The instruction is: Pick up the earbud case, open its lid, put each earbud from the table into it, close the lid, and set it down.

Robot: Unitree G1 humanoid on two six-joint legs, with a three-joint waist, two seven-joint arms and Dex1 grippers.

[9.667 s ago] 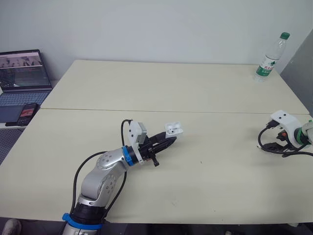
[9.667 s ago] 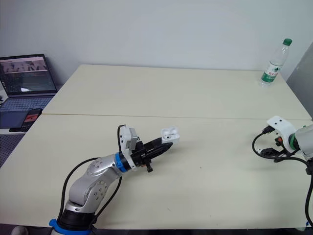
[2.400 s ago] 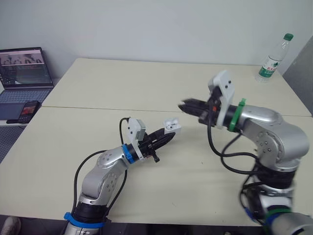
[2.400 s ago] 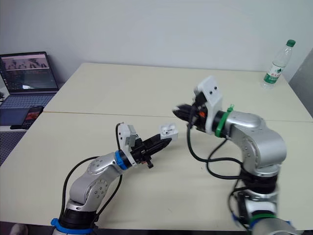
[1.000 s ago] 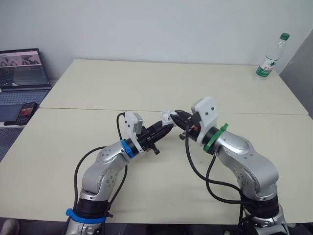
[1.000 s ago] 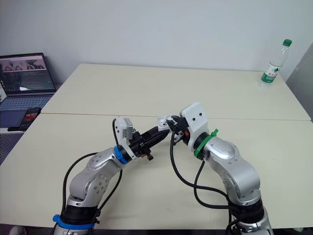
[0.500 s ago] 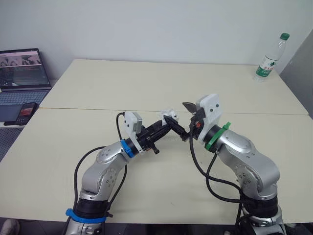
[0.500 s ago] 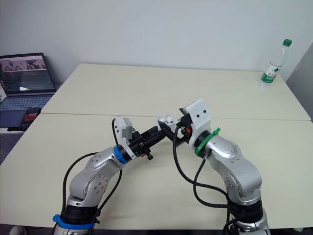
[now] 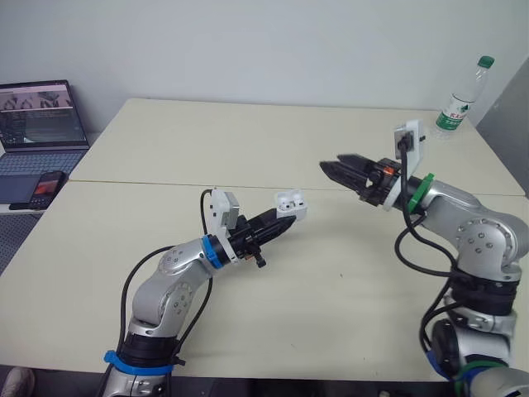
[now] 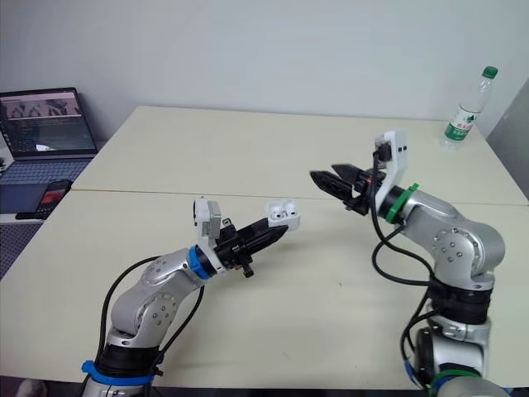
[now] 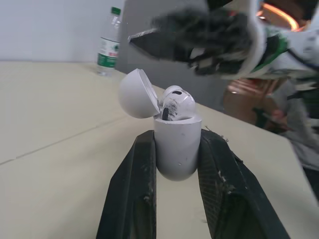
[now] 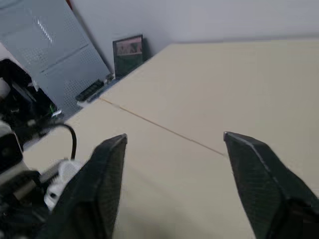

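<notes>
The white earbud case (image 9: 290,204) is held well above the table (image 9: 248,141), with my left gripper (image 9: 283,222) shut on its lower body. Its lid (image 11: 137,94) is hinged open. A white earbud (image 11: 175,99) sits in the top of the case (image 11: 177,144), between my left gripper's fingers (image 11: 142,164). My right gripper (image 9: 331,163) hovers to the right of the case and well apart from it, pointing toward it. It is open with nothing between its fingers (image 12: 107,169).
A clear water bottle (image 9: 460,99) with a green cap stands at the table's far right corner. An open laptop (image 9: 37,124) and a phone (image 9: 45,188) lie on a lower surface off the table's left edge. A seam crosses the table.
My right gripper was at the open case half a second ago and has drawn back to the right. The left gripper has stayed shut on the case and raised it slightly.
</notes>
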